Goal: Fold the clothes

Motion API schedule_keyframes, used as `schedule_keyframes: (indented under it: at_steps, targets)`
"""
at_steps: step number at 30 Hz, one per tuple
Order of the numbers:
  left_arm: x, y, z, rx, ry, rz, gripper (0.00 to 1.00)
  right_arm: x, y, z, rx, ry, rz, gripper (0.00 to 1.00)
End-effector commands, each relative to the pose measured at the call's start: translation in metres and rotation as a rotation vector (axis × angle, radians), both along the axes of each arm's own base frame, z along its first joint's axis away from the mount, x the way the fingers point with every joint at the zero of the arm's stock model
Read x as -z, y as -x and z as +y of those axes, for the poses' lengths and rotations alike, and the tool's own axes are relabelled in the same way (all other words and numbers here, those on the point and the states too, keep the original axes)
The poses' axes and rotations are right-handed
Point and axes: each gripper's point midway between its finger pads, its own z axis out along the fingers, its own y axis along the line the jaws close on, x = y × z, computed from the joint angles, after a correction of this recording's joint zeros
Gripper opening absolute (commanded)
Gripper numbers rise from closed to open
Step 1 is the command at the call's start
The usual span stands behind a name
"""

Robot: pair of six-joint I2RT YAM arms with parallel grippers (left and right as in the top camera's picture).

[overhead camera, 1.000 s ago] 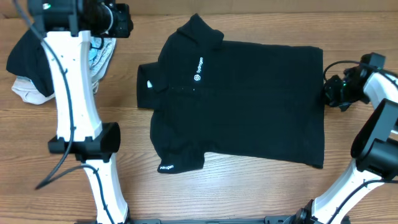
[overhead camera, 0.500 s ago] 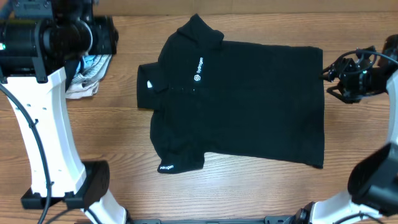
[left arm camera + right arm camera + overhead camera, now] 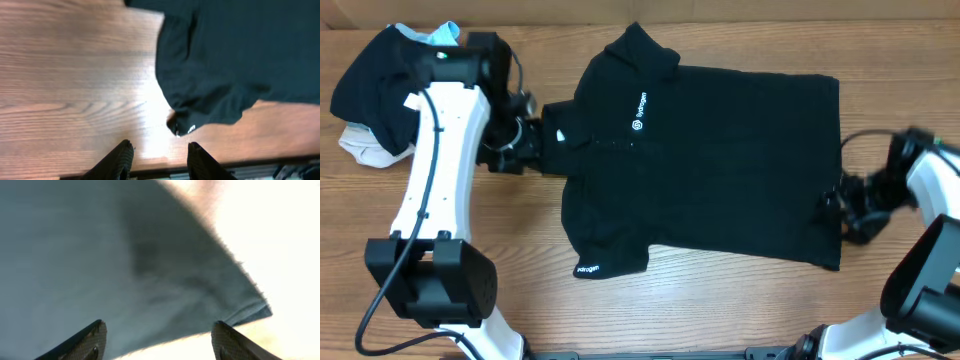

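Overhead: black polo spread flat, an open gripper at each end

The black polo shirt (image 3: 720, 160) lies front up across the middle of the wooden table (image 3: 720, 310), with its collar toward the left and its hem toward the right. Its white chest logo (image 3: 638, 110) and small white neck label (image 3: 560, 136) both show. The near sleeve (image 3: 605, 255) carries white lettering at its cuff.

The left gripper (image 3: 525, 142) sits just beside the collar at the shirt's left edge; whether it touches the cloth cannot be told. In its wrist view its fingers (image 3: 122, 155) stand a modest gap apart over bare wood, holding nothing.

The right gripper (image 3: 840, 212) is at the near right stretch of the hem. In its wrist view its fingers (image 3: 85, 340) are spread wide above the dark fabric with nothing between them, and the hem corner (image 3: 260, 311) lies to their right.

At the far left lies a pile of garments (image 3: 370, 90), black over light-blue and pale pieces, apart from the shirt.
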Motion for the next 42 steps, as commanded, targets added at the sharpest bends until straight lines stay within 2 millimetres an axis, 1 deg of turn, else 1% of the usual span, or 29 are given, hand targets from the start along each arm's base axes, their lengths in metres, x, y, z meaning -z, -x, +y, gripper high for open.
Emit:
schedule_keyframes:
  at_steps: [1,5,7,9,10,11,12,13,14,16,18,21,23,26,27,32,33,35,36,37,39,40,42]
  targets:
    - [0.0,0.008,-0.014,0.056,0.033,0.012,0.4,0.02,0.028,-0.008,0.106,0.01,0.082,0.7]
    - [0.003,0.02,-0.023,0.099,0.02,0.029,0.41,0.034,0.049,-0.009,0.155,-0.008,0.114,0.68]
    - [0.01,0.027,-0.026,0.117,0.006,0.042,0.41,0.041,0.055,-0.006,0.162,-0.012,0.121,0.61]
    - [0.02,0.035,-0.027,0.113,-0.014,0.061,0.41,0.048,0.06,-0.002,0.165,-0.017,0.121,0.56]
    - [0.025,0.039,-0.028,0.116,-0.013,0.072,0.41,0.051,0.058,-0.001,0.167,-0.022,0.107,0.55]
    - [0.03,0.044,-0.028,0.112,-0.014,0.085,0.41,0.053,0.056,0.0,0.156,-0.027,0.086,0.41]
    - [0.036,0.048,-0.027,0.104,-0.017,0.102,0.42,0.053,0.054,0.0,0.156,-0.027,0.079,0.25]
    - [0.042,0.053,-0.026,0.104,-0.018,0.119,0.42,0.053,0.053,0.0,0.158,-0.029,0.073,0.15]
    - [0.049,0.06,-0.027,0.103,-0.013,0.145,0.42,0.052,0.052,0.0,0.158,-0.03,0.07,0.13]
    - [0.061,0.071,-0.033,0.104,0.031,0.188,0.41,0.051,0.05,-0.001,0.15,-0.03,0.066,0.11]
    - [0.071,0.085,-0.045,0.139,0.109,0.23,0.42,0.048,0.048,-0.002,0.137,-0.03,0.06,0.08]
    - [0.092,0.107,-0.053,0.167,0.149,0.285,0.44,0.045,0.046,-0.004,0.133,-0.03,0.058,0.08]
    - [0.104,0.119,-0.055,0.173,0.155,0.314,0.49,0.045,0.046,-0.004,0.133,-0.03,0.058,0.08]
    - [0.118,0.135,-0.066,0.163,0.219,0.348,0.61,0.045,0.046,-0.004,0.133,-0.03,0.058,0.08]
    - [0.123,0.138,-0.069,0.159,0.237,0.351,0.64,0.045,0.046,-0.004,0.133,-0.03,0.057,0.08]
    - [0.141,0.154,-0.077,0.141,0.301,0.368,0.63,0.045,0.046,-0.004,0.133,-0.029,0.056,0.08]
    - [0.144,0.156,-0.077,0.14,0.305,0.366,0.62,0.045,0.046,-0.004,0.133,-0.028,0.056,0.08]
    - [0.152,0.158,-0.076,0.143,0.304,0.352,0.57,0.045,0.045,-0.004,0.133,-0.028,0.055,0.08]
    - [0.157,0.158,-0.077,0.142,0.307,0.339,0.48,0.045,0.045,-0.005,0.133,-0.027,0.054,0.08]
    - [0.16,0.156,-0.078,0.129,0.31,0.331,0.36,0.045,0.045,-0.005,0.133,-0.027,0.053,0.08]
    - [0.161,0.154,-0.083,0.106,0.338,0.318,0.07,0.045,0.045,-0.005,0.133,-0.026,0.053,0.08]
    - [0.159,0.153,-0.087,0.098,0.363,0.32,0.04,0.045,0.045,-0.005,0.133,-0.026,0.052,0.08]
    - [0.151,0.154,-0.099,0.075,0.445,0.333,0.04,0.045,0.045,-0.005,0.133,-0.026,0.052,0.08]
